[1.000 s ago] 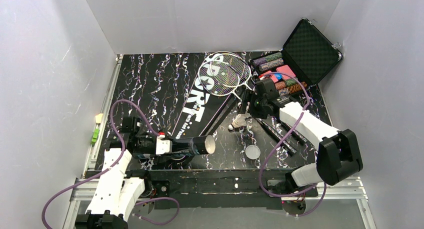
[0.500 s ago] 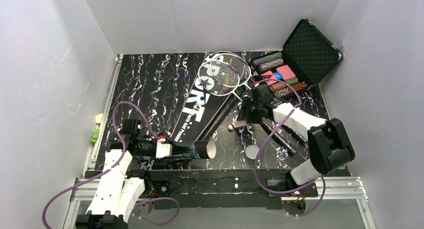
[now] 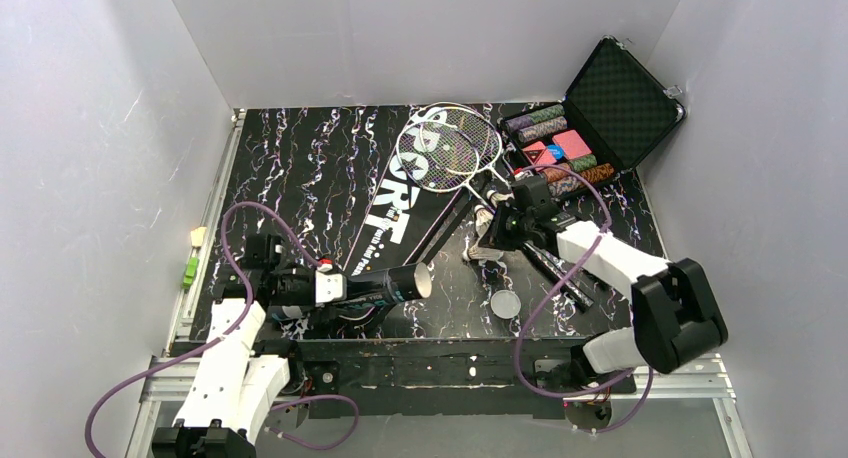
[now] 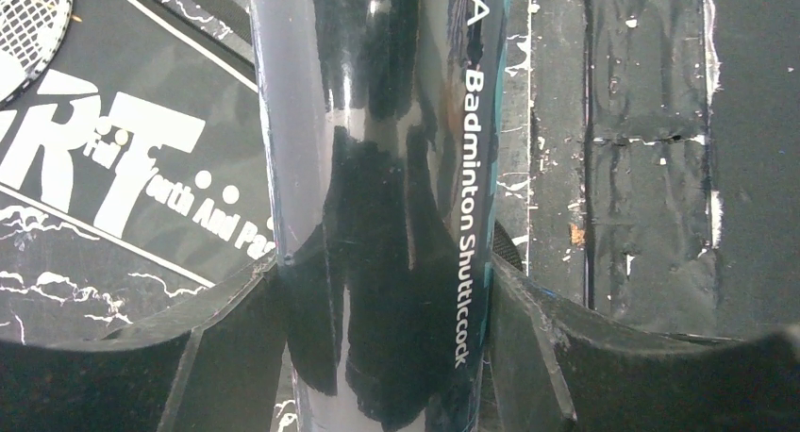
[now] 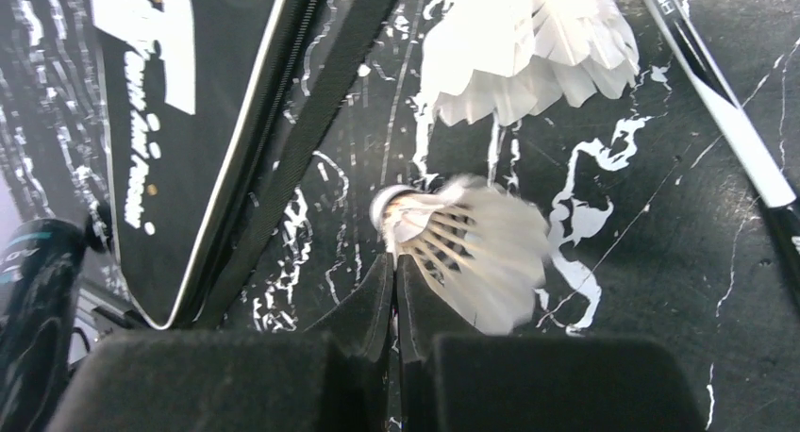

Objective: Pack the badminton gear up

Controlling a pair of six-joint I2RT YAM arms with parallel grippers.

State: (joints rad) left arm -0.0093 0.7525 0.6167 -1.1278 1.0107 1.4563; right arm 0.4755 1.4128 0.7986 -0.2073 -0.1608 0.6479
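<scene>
A: Near edge first. A metal frame rail runs along the front. Your left gripper has its fingers clamped on both sides of the black teal-printed shuttlecock tube. The tube is about level, with its open mouth to the right, over the near corner of the "SPORT" racket bag.

B: And the surface you're working on?

A: Black tabletop with white marble-like veins, plus white flecks and scuffs in the wrist views. A round grey cap lies flat on it, right of the tube mouth and apart from it.

B: Your right gripper, mid-table?

A: Its two fingers are pressed together, only a hairline between them. A white feather shuttlecock lies on its side, blurred, with its cork at the fingertips and its skirt against one finger. Cannot tell if a feather is nipped. More nested shuttlecocks sit just beyond it on the table.

B: Farther back?

A: Two white-strung rackets. Their heads overlap on the far end of the bag, and the shafts run under your right arm toward the near right. Far right is an open black case of poker chips, lid raised. Plain pale walls close in the left, back and right.
</scene>
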